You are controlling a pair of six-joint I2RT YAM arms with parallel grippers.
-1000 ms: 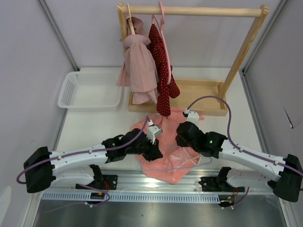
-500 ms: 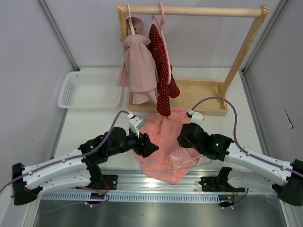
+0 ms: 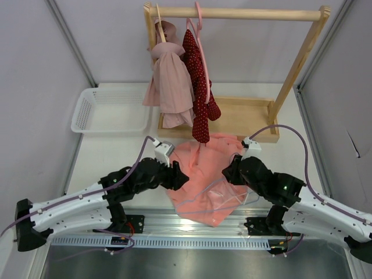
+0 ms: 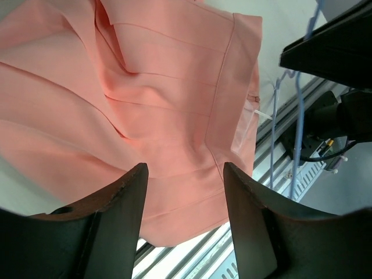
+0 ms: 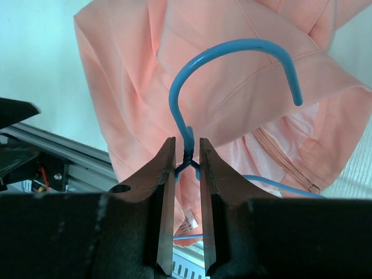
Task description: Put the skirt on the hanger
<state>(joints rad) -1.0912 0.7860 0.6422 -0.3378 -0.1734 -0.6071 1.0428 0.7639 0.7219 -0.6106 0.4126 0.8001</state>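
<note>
The salmon-pink skirt (image 3: 203,165) lies crumpled on the white worktop (image 3: 116,151) near its front edge, between the two arms and just in front of the wooden clothes rack (image 3: 238,13). The right end effector (image 5: 186,157) is closed on the twisted neck of the light-blue wire hanger (image 5: 186,142), whose hook curves out over the fabric, while its lower wire lies across the skirt's near part. The left end effector (image 4: 185,168) hangs over the skirt's left side with its fingers spread apart, gripping nothing. At the left rear of the worktop sits a white mesh plastic basket (image 3: 84,110), well apart from the skirt. On the rack hang a pale pink garment (image 3: 171,81), a dark red white-dotted garment (image 3: 197,75) and a pink plastic hanger (image 3: 200,17), above the rack's shallow wooden base tray (image 3: 244,110).
</note>
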